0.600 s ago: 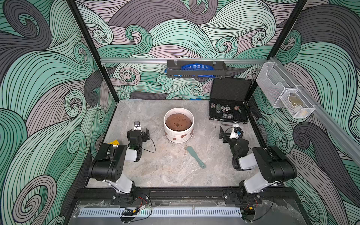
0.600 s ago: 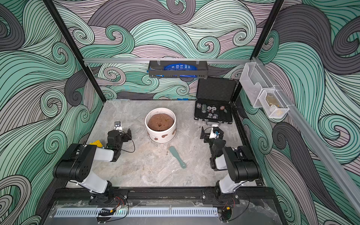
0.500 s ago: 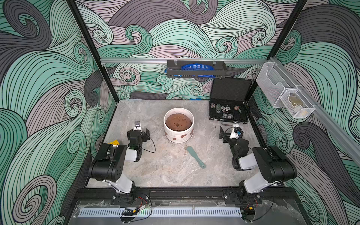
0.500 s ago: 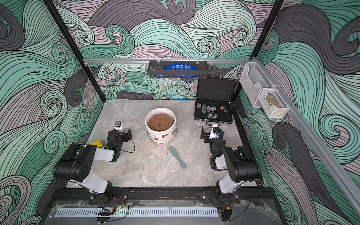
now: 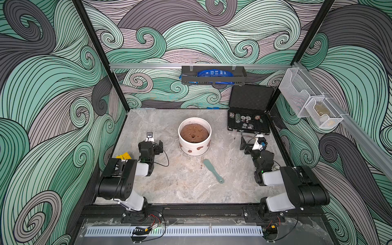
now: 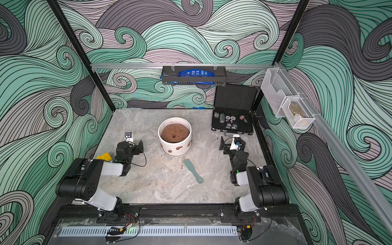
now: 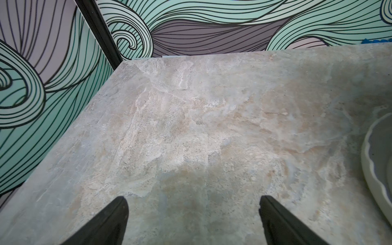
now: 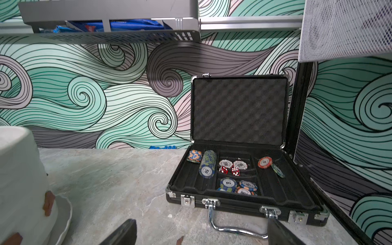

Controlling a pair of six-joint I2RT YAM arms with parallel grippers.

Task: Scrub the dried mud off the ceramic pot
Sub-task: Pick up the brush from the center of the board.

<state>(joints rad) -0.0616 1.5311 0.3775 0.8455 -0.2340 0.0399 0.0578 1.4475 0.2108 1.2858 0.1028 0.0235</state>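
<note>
White ceramic pot point(image 5: 195, 144), dried mud point(image 5: 200, 148): no change.

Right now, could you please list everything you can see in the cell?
table: one, grey marble, cell floor
pot: one, white, centre, on saucer
soil: one mound, brown, in pot
mud: several patches, reddish-brown, on pot's wall
spatula: one, teal, flat on table, nearer than pot
case: one, black, open, far right
chips: many, mixed colours, in case
dice: two, red, in case
shelf: one, black, back rail, holding blue bag
bins: two, white mesh, right wall
block: one, yellow, table's left edge
left hand: one, black, open, empty, left of pot
right hand: one, black, open, empty, right of pot
</note>
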